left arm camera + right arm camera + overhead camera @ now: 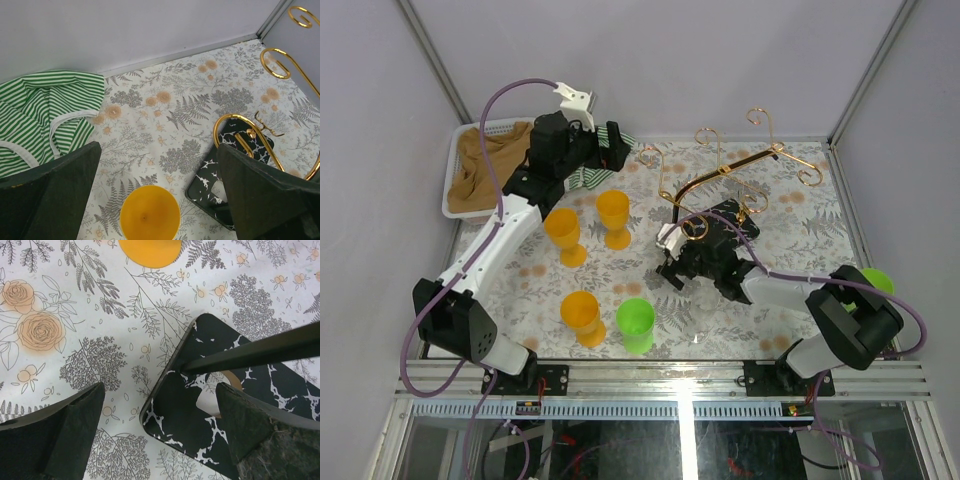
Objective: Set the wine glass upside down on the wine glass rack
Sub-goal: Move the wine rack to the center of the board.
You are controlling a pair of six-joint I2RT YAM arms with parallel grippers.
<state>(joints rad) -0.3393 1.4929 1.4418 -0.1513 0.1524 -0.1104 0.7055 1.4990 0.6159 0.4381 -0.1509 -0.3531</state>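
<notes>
The wine glass rack (pixel 720 172) stands back right, a gold wire stand with curled hooks on a black patterned base (pixel 200 415). Its base (pixel 227 167) and gold hooks also show in the left wrist view. Three orange wine glasses stand upright on the table: one (pixel 613 215) near the rack, one (pixel 564 235) to its left, one (pixel 582 318) near the front. My left gripper (pixel 612 148) is open, raised above the orange glass (pixel 150 214) seen between its fingers. My right gripper (pixel 692 272) hangs open over the base's near corner, holding nothing.
A green glass (pixel 636 325) stands front centre and another (pixel 875 280) sits behind the right arm. A white tray (pixel 460 150) with brown cloth is back left. A green striped cloth (pixel 45 115) lies beside it. Grey walls enclose the floral table.
</notes>
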